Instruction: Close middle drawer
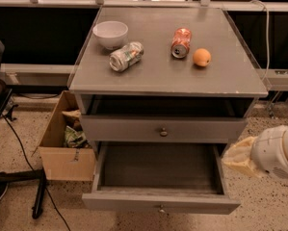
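Pincer (240,159) hangs low at the right edge, just beside the right side of the middle drawer (134,202); it is pressed together. That drawer stands pulled far out beneath the upper drawer (134,128).

No legible text, gripper (241,159) at right edge
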You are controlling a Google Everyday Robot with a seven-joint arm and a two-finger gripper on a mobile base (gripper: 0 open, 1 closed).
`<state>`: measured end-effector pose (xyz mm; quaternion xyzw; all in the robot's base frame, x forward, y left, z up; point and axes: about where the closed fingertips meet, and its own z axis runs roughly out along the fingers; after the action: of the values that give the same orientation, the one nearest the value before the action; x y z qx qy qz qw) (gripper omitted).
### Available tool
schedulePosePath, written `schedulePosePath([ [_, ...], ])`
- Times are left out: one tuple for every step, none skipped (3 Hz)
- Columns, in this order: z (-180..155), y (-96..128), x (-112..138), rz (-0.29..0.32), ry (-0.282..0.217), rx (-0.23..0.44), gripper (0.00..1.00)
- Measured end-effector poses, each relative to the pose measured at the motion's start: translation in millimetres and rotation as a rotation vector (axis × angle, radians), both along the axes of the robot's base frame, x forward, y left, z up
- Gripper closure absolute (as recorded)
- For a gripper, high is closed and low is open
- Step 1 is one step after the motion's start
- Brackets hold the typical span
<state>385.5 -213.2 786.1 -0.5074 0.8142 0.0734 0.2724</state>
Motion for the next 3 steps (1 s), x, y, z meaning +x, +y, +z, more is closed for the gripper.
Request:
schedulePosePath([
  [1,0,0,0.002,0.0,-0.002,1.0],
  [-27,-9,-4,0.019,0.004,-0.01,1.0],
  [-71,-27,-16,0.022,0.004,-0.003,1.0],
])
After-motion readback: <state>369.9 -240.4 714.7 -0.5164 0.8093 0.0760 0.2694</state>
